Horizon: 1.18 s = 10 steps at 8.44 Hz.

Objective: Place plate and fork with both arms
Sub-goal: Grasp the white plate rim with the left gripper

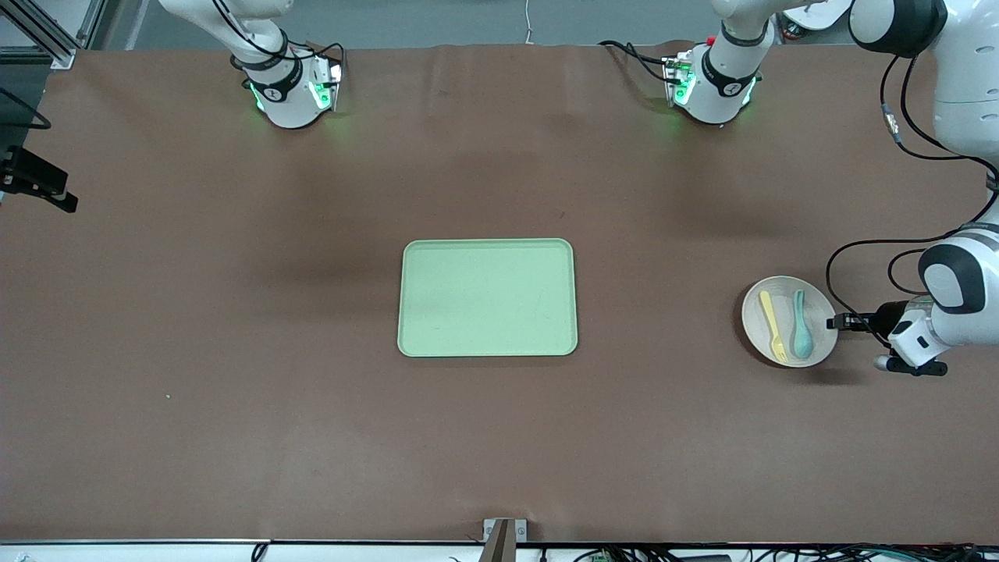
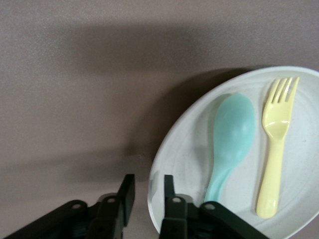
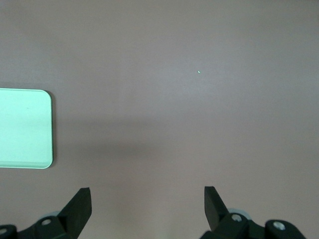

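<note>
**Left tool at the plate rim: get the grip before you lift**

Your plate [image 1: 788, 321] sits on the desk [image 1: 234, 390] toward the left arm's end, well apart from the tray [image 1: 488, 297] in the middle. The fork [image 1: 772, 325] lies in the plate, beside the spoon [image 1: 801, 334].

The left tool [image 2: 148, 191] is at the plate's rim, on the side away from the tray. Its fingers straddle the rim with a narrow gap between them, one over the plate and one outside; you cannot yet call it clamped. Close squarely on the rim, then lift level and gently, since the fork and spoon lie loose and would likely slide if the plate tips.

The left arm reaches low from the desk's end, its wrist close to the surface beside the plate.

The right tool [image 3: 147, 206] waits with fingers wide apart above bare desk, with a corner of the tray in its wrist view. It shows at the left edge of the front view.
</note>
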Each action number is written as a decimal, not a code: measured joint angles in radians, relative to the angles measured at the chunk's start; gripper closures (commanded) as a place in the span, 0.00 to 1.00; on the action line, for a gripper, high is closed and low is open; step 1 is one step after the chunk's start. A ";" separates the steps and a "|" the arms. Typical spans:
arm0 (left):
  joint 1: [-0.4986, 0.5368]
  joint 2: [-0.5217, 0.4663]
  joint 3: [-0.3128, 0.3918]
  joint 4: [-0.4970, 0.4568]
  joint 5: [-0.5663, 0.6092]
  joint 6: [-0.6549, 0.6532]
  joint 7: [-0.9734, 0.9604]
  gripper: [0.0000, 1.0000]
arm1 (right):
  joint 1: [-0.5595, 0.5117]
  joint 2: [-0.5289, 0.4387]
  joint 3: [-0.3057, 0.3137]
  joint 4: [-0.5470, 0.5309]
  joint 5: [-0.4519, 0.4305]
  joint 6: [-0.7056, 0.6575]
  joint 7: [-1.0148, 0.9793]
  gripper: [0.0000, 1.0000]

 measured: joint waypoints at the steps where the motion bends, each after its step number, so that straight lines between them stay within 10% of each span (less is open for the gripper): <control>1: 0.000 0.002 0.000 0.000 0.000 0.002 0.000 0.82 | 0.000 0.000 0.000 0.000 0.000 0.000 0.000 0.00; 10: -0.003 -0.004 -0.002 0.016 -0.002 0.003 0.016 1.00 | 0.000 0.000 0.000 0.000 0.000 0.000 0.001 0.00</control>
